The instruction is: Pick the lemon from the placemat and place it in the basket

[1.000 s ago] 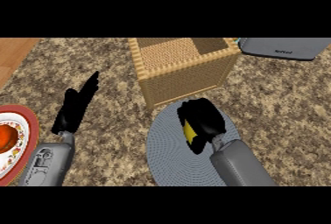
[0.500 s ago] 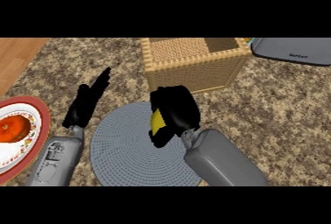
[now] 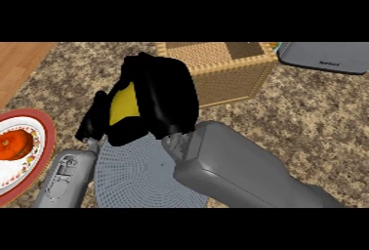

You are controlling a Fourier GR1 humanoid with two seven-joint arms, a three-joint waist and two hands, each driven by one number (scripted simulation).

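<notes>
My right hand (image 3: 164, 95) is curled round the yellow lemon (image 3: 125, 103), of which only a strip shows between the black fingers and thumb. Hand and lemon are raised high, close to the view, above the grey round placemat (image 3: 137, 176). The woven basket (image 3: 220, 66) stands just beyond and to the right of the hand, its open top showing. My left hand (image 3: 93, 117) is largely hidden behind the right hand, with its grey forearm (image 3: 65, 178) at the lower left.
A red-rimmed plate (image 3: 36, 161) with an orange fruit (image 3: 16, 146) lies at the left edge. A grey appliance (image 3: 324, 56) sits at the top right. Wooden surface shows at the top left beside the speckled counter (image 3: 317, 122).
My right hand has risen with the lemon and now looms large in the view. The scene has shifted, so the basket appears slightly further right and the placemat further left; the left hand is now mostly covered.
</notes>
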